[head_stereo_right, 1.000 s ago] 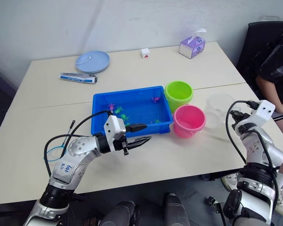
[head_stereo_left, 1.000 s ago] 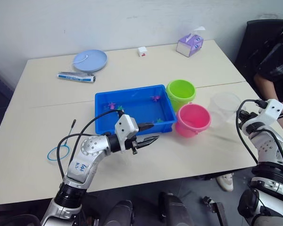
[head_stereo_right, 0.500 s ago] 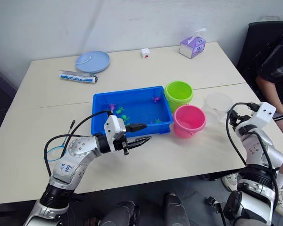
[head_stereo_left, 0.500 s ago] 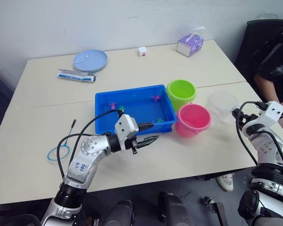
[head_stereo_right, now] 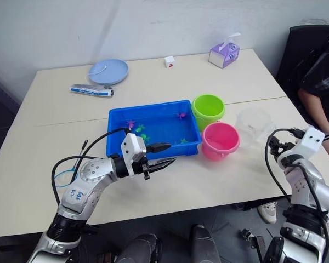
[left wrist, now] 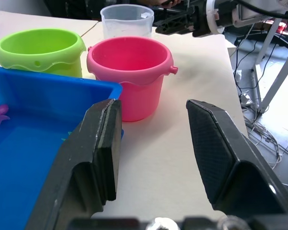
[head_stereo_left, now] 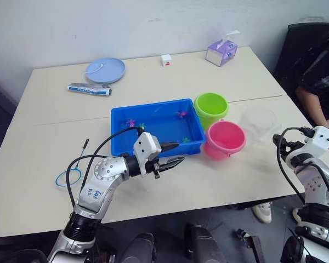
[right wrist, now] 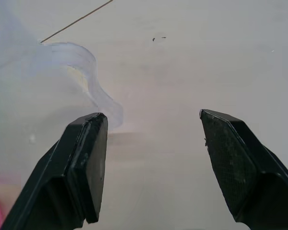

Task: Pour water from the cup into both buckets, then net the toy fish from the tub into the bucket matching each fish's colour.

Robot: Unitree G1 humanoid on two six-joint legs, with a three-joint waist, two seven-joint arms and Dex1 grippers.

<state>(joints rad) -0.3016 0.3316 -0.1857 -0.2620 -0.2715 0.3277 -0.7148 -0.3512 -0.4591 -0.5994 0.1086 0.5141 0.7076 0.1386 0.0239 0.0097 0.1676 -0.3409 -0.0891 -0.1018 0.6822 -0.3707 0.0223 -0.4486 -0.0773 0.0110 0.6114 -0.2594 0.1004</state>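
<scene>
The clear cup (head_stereo_left: 257, 121) stands upright on the table, just right of the pink bucket (head_stereo_left: 225, 139) and lime green bucket (head_stereo_left: 210, 108). My right gripper (head_stereo_left: 282, 143) is open and empty, a little to the near right of the cup's handle (right wrist: 93, 81). In the blue tub (head_stereo_left: 153, 143) lie tiny fish, pink (head_stereo_left: 180, 114) and green (head_stereo_left: 140, 127). My left gripper (head_stereo_left: 172, 154) hovers at the tub's near edge, fingers apart and holding nothing. The net (head_stereo_left: 57, 179) lies on the table to the left of my left arm.
A pale-blue plate (head_stereo_left: 105, 69), a tube (head_stereo_left: 88, 89), a small white cube (head_stereo_left: 165, 59) and a tissue box (head_stereo_left: 220, 52) sit along the far side. A person (head_stereo_left: 321, 71) sits at the right end of the table. The table's near edge runs below both arms.
My right gripper has opened, let go of the cup and drawn back toward the near right. The cup stays standing beside the pink bucket. My left arm has not moved.
</scene>
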